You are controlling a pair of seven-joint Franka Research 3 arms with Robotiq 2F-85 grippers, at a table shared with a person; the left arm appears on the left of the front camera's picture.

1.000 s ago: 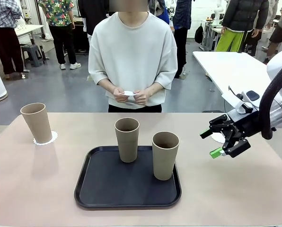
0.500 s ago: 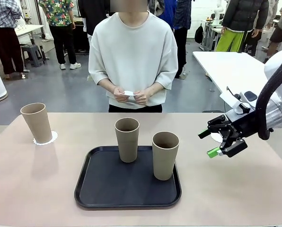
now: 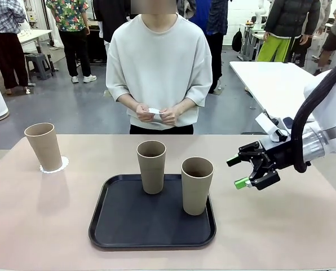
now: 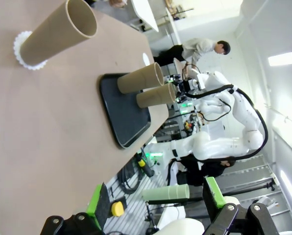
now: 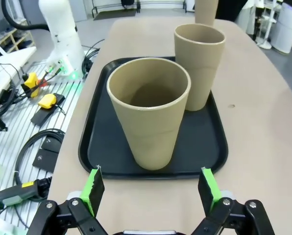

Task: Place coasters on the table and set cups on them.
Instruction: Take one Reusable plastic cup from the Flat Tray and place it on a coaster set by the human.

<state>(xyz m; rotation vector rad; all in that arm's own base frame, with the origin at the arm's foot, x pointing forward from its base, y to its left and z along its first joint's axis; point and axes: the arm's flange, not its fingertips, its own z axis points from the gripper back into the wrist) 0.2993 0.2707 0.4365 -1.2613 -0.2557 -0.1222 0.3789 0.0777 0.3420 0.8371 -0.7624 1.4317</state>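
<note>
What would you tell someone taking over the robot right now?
Left gripper: open, empty.
Right gripper: open, empty, aimed at the front tray cup.
Done: the far-left cup stands on a coaster on the table.
Left: the front tray cup and the back tray cup wait on the black tray; each needs a coaster.
The person's hands hold something white, perhaps a coaster.

Grey floor (image 3: pixel 78 116), white table (image 3: pixel 275 79) at right, perhaps a stool (image 3: pixel 40 62) far left, bystanders (image 3: pixel 72 22) beyond.
</note>
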